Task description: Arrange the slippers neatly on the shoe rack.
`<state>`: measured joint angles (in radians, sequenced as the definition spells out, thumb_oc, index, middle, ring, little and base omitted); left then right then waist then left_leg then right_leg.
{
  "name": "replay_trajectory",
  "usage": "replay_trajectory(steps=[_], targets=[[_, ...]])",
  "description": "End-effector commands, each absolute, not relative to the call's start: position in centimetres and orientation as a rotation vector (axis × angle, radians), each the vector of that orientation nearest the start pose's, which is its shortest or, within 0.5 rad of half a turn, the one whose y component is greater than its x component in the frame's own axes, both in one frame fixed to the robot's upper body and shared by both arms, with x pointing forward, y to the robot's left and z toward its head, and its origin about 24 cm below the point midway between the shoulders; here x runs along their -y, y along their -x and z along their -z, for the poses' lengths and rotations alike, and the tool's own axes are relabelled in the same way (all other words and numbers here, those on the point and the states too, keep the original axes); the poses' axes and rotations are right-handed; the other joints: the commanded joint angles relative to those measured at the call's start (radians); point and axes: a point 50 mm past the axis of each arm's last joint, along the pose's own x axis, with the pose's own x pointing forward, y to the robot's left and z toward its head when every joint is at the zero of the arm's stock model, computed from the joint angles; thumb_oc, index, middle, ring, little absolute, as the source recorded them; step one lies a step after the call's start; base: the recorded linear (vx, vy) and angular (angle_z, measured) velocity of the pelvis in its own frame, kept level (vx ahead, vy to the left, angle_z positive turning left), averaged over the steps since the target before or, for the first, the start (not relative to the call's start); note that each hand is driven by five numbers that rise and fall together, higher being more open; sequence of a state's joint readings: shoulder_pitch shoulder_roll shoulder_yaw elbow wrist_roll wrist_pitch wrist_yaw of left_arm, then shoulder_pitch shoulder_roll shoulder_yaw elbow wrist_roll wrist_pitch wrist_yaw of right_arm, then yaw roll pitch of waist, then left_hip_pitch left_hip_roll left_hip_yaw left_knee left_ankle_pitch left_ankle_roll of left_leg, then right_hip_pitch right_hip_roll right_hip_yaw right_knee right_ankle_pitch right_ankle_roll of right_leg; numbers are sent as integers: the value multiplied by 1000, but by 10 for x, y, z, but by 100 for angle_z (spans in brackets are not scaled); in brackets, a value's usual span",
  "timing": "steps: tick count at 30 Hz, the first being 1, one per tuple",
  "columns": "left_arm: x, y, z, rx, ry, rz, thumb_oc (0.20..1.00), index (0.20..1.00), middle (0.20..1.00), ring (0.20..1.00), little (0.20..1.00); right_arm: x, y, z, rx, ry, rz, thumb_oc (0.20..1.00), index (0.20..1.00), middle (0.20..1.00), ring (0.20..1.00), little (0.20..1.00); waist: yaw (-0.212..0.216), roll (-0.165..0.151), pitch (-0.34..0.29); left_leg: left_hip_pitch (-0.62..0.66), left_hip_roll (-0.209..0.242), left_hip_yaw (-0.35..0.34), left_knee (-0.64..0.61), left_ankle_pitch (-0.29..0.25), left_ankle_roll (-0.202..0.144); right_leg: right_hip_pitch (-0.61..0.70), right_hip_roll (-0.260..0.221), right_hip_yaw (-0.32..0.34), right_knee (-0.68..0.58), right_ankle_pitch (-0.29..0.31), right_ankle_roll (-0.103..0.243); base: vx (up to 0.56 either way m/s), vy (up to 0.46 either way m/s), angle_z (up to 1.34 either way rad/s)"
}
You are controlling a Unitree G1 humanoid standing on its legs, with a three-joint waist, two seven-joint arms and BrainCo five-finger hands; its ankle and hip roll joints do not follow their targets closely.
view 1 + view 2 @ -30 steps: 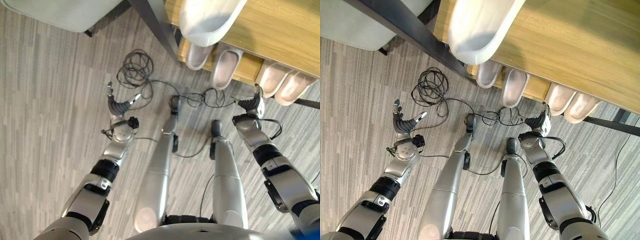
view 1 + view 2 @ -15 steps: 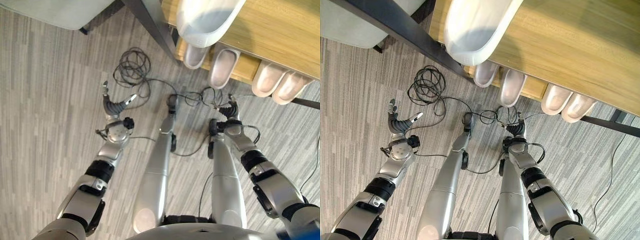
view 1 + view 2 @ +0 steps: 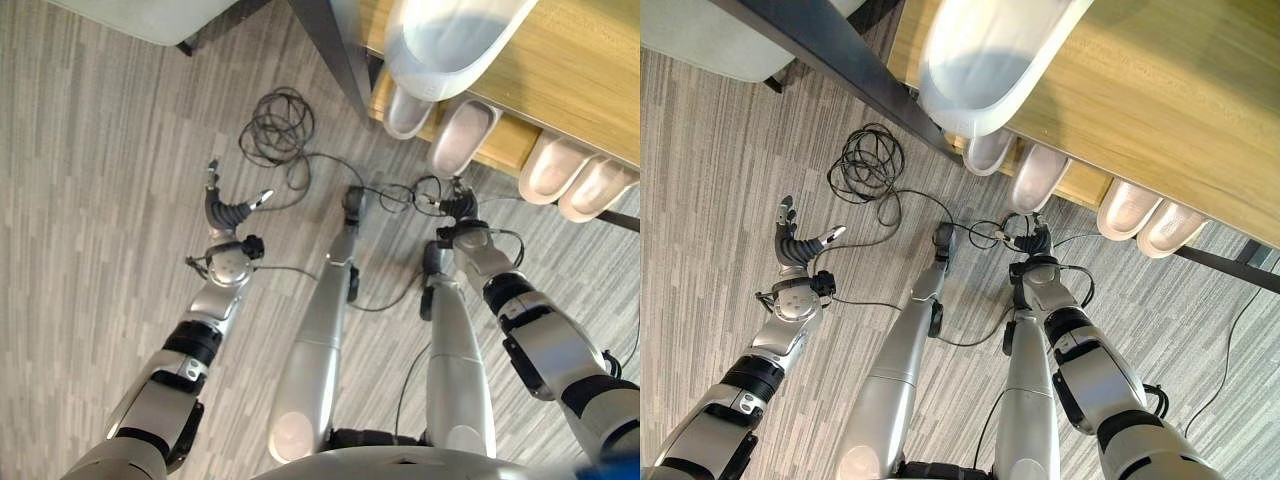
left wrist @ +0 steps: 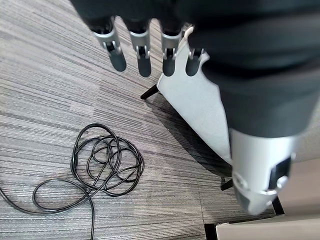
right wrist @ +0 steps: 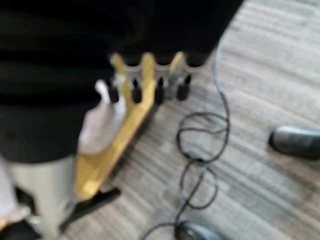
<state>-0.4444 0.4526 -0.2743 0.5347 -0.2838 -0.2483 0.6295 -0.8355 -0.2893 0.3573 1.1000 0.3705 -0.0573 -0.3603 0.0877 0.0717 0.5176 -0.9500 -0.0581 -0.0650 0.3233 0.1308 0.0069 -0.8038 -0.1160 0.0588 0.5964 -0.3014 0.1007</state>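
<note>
With four slippers (image 3: 462, 137) already on the lower shelf of the shoe rack (image 3: 590, 75), both the left hand (image 3: 226, 212) and right hand (image 3: 457, 210), fingers relaxed and empty, should square the crooked pair gently.

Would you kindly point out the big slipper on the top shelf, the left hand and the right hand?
Big slipper (image 3: 450, 40), left eye view, on its pale inner sole.
Left hand (image 3: 226, 212), left eye view, on the dark palm below the spread fingers.
Right hand (image 3: 1037, 243), right eye view, on its dark back.
</note>
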Motion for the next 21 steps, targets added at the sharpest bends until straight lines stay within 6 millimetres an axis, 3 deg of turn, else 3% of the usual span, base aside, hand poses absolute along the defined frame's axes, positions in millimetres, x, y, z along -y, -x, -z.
replay_trajectory(steps=[1,10,21], targets=[[-232,-320,-76,190,-235,-479,1000,1000,1000,1000,1000,212,-382,-73,-185,222,363,1000,1000,1000,1000,1000,18,70,2,-35,-47,-6,88,-171,-20,44,-2,-23,-52,80,-27,0,0,0],[-237,-320,-66,137,-206,-522,1000,1000,1000,1000,1000,231,-385,-98,-102,275,486,1000,1000,1000,1000,1000,15,75,2,-28,-48,-8,82,-170,-19,53,-2,-20,-58,76,-29,4,3,2],[-233,-325,-63,110,-207,-524,1000,1000,1000,1000,1000,218,-390,-106,-68,297,459,1000,1000,1000,1000,1000,7,70,2,-28,-46,-7,84,-170,-19,47,1,-19,-53,75,-34,0,0,0]])
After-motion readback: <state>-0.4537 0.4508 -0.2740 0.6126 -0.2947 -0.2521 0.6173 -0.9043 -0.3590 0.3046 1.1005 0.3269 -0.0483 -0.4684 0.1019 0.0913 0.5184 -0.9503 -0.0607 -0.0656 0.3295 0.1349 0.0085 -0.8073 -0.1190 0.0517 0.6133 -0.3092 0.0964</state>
